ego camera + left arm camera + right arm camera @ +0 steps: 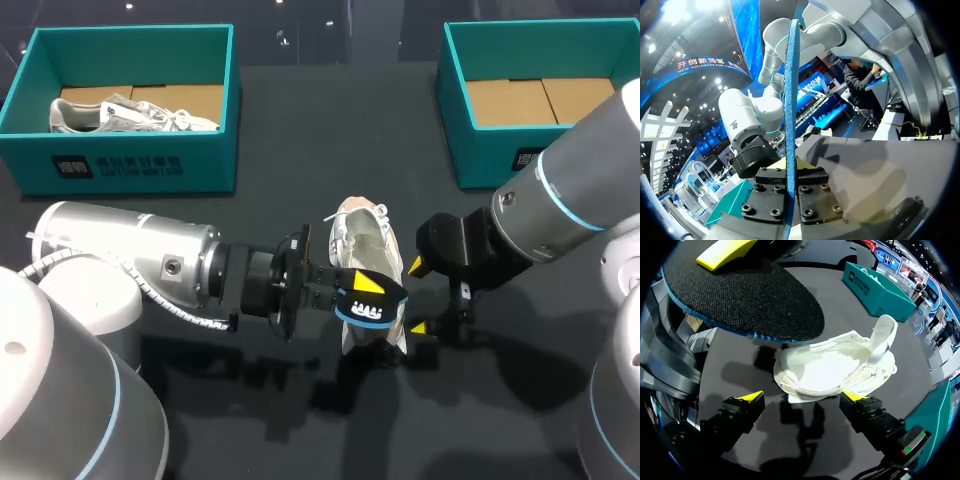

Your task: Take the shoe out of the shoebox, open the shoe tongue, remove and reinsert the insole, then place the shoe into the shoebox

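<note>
A white shoe [365, 240] lies on the dark table, its tongue pulled up and its inside showing [835, 367]. My left gripper [368, 297] is shut on the black, blue-edged insole [372, 313], holding it well above the shoe's heel end. The left wrist view shows the insole [790, 100] edge-on, pinched in my left gripper [789, 165]. In the right wrist view the insole [750, 295] hovers over the shoe. My right gripper [417, 296] stands open at the shoe's right side; its fingers [752, 400] hang beside the shoe without touching it [804, 397].
A teal shoebox [130, 160] at the back left holds another white shoe [130, 115]. A second teal shoebox [480, 150] at the back right shows only its cardboard floor. Both arms crowd the table's middle.
</note>
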You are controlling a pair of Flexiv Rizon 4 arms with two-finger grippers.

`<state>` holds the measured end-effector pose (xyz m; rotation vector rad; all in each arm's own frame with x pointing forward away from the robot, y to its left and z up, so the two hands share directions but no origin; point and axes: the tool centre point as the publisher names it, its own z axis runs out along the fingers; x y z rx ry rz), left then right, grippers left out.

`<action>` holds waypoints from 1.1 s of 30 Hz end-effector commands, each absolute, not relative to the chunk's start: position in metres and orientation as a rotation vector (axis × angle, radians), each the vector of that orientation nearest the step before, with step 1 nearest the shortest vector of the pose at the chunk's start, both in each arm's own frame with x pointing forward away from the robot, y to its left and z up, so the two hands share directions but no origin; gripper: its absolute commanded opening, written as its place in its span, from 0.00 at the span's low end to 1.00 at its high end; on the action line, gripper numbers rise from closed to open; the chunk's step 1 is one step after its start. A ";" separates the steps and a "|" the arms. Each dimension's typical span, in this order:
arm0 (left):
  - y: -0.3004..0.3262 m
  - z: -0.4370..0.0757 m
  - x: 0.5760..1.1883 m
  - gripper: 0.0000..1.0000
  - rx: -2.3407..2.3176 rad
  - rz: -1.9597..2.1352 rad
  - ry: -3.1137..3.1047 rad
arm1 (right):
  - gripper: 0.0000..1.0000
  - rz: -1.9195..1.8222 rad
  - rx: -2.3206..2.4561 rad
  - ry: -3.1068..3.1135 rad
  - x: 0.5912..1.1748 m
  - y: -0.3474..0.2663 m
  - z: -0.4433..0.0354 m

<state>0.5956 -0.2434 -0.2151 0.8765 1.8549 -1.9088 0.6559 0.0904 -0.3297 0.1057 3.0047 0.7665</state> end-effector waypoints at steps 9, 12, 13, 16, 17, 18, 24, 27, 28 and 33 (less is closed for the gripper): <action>-0.253 -0.223 0.588 0.00 0.894 -1.918 1.876 | 1.00 0.743 0.126 2.993 0.665 0.101 -0.355; -0.253 -0.223 0.588 0.00 0.893 -1.920 1.879 | 1.00 0.736 0.137 2.990 0.668 0.098 -0.356; -0.253 -0.223 0.587 0.00 0.892 -1.921 1.879 | 1.00 0.731 0.145 2.992 0.669 0.098 -0.357; -0.254 -0.223 0.586 0.00 0.893 -1.925 1.881 | 1.00 0.738 0.161 2.990 0.671 0.096 -0.359; -0.255 -0.224 0.586 0.00 0.894 -1.926 1.882 | 1.00 0.743 0.167 2.990 0.671 0.095 -0.360; -0.255 -0.224 0.586 0.00 0.895 -1.929 1.885 | 1.00 0.746 0.174 2.991 0.672 0.095 -0.361; -0.256 -0.227 0.586 0.00 0.894 -1.934 1.894 | 1.00 0.744 0.182 2.995 0.678 0.093 -0.366; -0.257 -0.228 0.586 0.00 0.884 -1.938 1.898 | 1.00 0.743 0.183 3.001 0.680 0.092 -0.369; -0.257 -0.228 0.586 0.00 0.873 -1.944 1.906 | 1.00 0.745 0.182 3.004 0.680 0.091 -0.370; -0.257 -0.227 0.587 0.00 0.856 -1.948 1.919 | 1.00 0.774 0.181 3.002 0.677 0.088 -0.372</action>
